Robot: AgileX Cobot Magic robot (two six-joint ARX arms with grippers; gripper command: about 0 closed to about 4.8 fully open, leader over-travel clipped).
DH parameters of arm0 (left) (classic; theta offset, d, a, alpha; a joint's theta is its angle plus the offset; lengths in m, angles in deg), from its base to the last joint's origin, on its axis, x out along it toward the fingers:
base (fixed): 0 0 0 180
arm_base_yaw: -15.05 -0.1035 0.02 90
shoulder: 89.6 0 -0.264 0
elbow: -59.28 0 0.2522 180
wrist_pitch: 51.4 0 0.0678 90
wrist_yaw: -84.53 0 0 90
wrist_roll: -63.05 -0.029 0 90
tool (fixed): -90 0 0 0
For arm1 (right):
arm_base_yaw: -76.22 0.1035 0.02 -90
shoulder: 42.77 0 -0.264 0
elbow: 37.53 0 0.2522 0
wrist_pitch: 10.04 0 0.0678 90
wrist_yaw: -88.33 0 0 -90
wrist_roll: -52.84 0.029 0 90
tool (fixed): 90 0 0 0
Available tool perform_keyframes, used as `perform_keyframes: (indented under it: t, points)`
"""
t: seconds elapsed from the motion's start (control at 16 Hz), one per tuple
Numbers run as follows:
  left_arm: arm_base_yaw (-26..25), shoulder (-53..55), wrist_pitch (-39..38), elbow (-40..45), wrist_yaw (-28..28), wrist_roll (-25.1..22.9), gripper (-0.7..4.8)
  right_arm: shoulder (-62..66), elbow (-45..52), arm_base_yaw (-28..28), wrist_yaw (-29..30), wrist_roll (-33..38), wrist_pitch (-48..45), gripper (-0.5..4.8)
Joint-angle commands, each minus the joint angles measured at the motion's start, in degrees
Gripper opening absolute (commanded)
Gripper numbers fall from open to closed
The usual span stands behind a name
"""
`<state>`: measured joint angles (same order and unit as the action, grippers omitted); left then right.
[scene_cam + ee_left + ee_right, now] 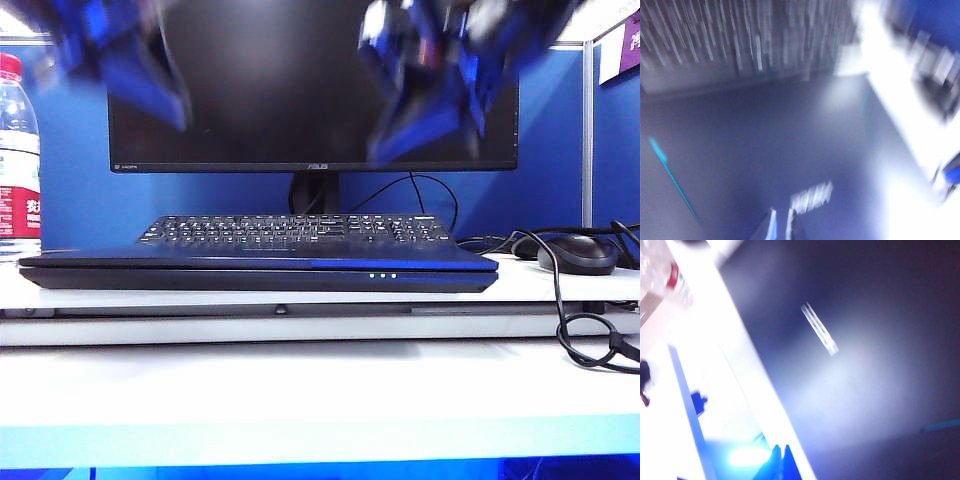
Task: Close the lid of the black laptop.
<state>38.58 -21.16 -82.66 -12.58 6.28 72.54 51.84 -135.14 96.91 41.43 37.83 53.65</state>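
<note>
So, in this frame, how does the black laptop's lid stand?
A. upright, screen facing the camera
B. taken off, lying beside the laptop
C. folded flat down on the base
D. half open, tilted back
C: the lid lies flat on the black laptop, while the left gripper and right gripper blur above it.

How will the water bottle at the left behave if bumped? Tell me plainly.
The water bottle stands tall and narrow, so it would probably tip rather than slide. Its round body would likely roll once down. Left gripper and right gripper hover blurred above the closed black laptop.
</note>
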Motion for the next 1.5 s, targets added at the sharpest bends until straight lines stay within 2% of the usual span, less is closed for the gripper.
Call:
perform_keyframes:
  t: [0.06,0.31,0.44,0.56,0.75,1.06,1.18,1.31,1.5]
  points:
    - [0.26,-10.67,1.40,-0.11,-3.21,0.15,0.48,-8.35,-0.22,0.07,-0.22,0.66,-4.35,-0.01]
    - [0.26,-31.15,-1.14,-0.11,-9.51,0.15,0.48,-24.28,-0.22,0.07,-8.66,4.74,-8.87,-0.01]
    - [0.26,-41.77,-6.21,0.09,-14.99,0.02,0.48,-32.59,-0.20,0.07,-13.97,4.83,-9.11,-0.01]
    - [0.26,-51.78,-12.52,1.09,-17.00,-0.09,0.48,-39.58,-0.20,0.07,-19.65,4.96,-9.64,-0.02]
    - [0.22,-61.02,-19.65,2.27,-17.09,1.81,0.48,-47.08,1.31,0.09,-21.16,6.67,-9.92,-0.02]
    - [0.20,-68.15,-30.91,2.99,-17.00,3.43,0.49,-67.63,22.77,0.07,-25.24,16.79,-19.96,-0.01]
    - [0.17,-68.19,-33.90,4.26,-16.85,5.53,0.49,-74.90,29.31,0.02,-25.83,18.32,-22.62,-0.01]
    - [0.17,-68.19,-32.68,7.41,-12.85,5.95,0.48,-80.63,33.92,-0.02,-26.69,18.38,-23.63,-0.01]
    - [0.17,-68.19,-24.81,16.13,-6.38,7.93,0.48,-86.49,39.30,-0.02,-27.19,21.16,-22.73,-0.01]
